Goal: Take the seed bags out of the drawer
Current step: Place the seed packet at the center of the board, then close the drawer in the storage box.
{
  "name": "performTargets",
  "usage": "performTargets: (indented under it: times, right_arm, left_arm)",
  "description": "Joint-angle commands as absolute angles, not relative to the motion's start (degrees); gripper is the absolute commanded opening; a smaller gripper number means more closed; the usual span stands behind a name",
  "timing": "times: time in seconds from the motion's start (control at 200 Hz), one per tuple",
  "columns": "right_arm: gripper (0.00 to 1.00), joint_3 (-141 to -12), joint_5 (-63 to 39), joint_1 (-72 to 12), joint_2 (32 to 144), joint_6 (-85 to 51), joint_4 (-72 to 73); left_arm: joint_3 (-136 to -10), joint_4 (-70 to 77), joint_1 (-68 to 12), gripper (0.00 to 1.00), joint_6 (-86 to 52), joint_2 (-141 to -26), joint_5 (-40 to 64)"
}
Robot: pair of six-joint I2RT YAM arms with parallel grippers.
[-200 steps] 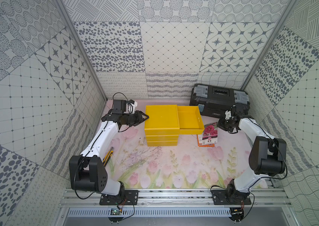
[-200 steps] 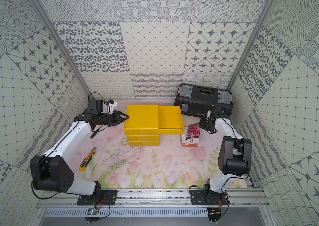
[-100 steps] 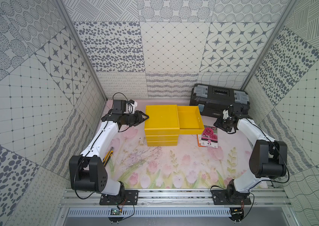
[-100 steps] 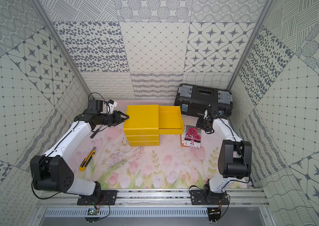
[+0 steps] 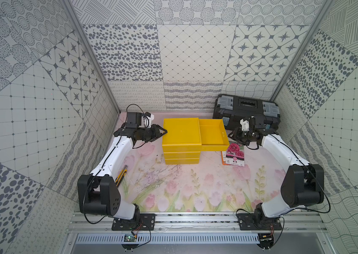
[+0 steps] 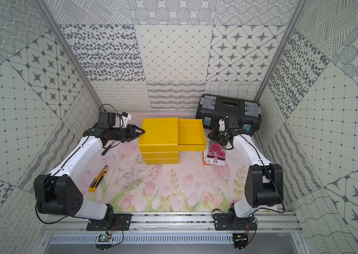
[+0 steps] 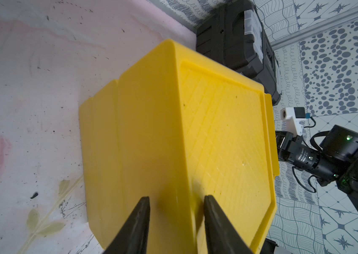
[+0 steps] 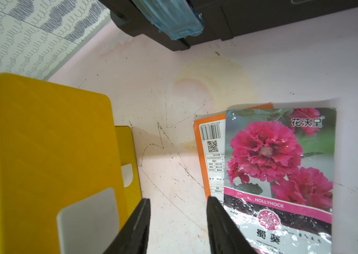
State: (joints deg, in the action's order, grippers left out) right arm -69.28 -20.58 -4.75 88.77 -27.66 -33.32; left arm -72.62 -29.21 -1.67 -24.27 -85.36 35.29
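Knife count one: a yellow utility knife [image 6: 98,179] lies nearest, on the floral mat [image 5: 195,187] beside the left arm. Two seed bags [image 8: 279,167] overlap flat on the mat just beside the drawer [image 5: 212,132], hollyhock over orange. It is the top of three in one yellow cube [image 5: 181,134], pulled out, bare floor showing. The left gripper [image 7: 177,199] has jaws apart at the cube's edge. The right gripper [image 8: 178,200] has jaws apart, holding nothing, between drawer and bags. One black toolbox [image 5: 247,105] stands farthest.

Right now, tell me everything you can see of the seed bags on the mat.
At least two seed bags lie flat in an overlapping stack on the floral mat, outside the pulled-out drawer, by its front. The top one is glossy, face up, with pink hollyhock blooms and a pink band; under it an orange-edged one shows barcode and white label. The open right pincer grips neither.
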Motion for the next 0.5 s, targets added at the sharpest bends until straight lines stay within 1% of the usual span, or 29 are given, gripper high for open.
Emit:
performTargets:
  times: [0.0,0.265,0.495]
  right_arm:
    - [0.47,-70.2,-22.7,-5.6,86.2,-29.3,-31.1]
    - [0.48,-69.8,-26.8,-7.5,84.9,-32.5,-28.2]
    - [0.48,-69.9,-28.1,-10.3,85.8,-34.5,-25.9]
  left_arm:
    - [-71.5,-38.1,-1.4,0.43,-23.5,-85.5,29.4]
    - [-71.5,-38.2,-1.3,0.43,-23.4,-85.5,29.1]
    - [-71.5,-38.2,-1.4,0.43,-23.3,-85.6,29.0]
